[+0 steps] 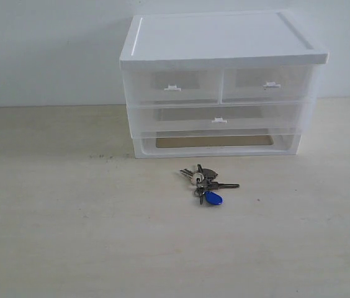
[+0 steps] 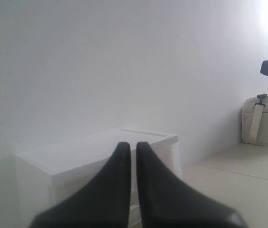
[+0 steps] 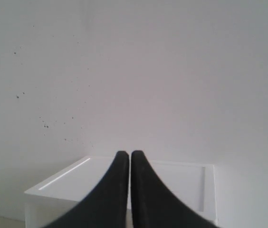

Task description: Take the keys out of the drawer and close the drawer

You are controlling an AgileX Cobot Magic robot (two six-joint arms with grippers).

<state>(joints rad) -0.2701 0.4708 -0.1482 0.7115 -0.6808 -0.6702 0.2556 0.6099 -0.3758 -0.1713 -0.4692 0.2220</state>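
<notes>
finds the small bunch of grey metal keys on a ring [image 1: 203,184], with a blue oval fob [image 1: 213,198] and a whitish cap, lying flat on the pale wooden table [image 1: 63,236] just below the centre of the exterior frame, near the front of the white plastic cabinet [image 1: 221,40] but not touching it. reads the bunch's long axis as roughly left to right, one shank pointing toward the right edge and the fob toward the bottom. shows the small translucent right-hand drawer [image 1: 268,85] with its white tab handle [image 1: 272,85], at the cabinet's upper right, flush with its left twin, and so judges it pushed fully in.

catches neither arm in the exterior frame. shows the left gripper [image 2: 132,147] with black fingers pressed tip to tip and nothing between them. shows the right gripper [image 3: 127,156] pinched together and empty too. looks past both pairs of fingertips to the cabinet's flat lid and a bare white wall, with the keys in neither wrist view, so presumably lower than the fingers. cannot tell which arm is nearer the keys, but judges the right one closer to the drawer's side. judges both steps done, with the keys out and the drawer closed.
</notes>
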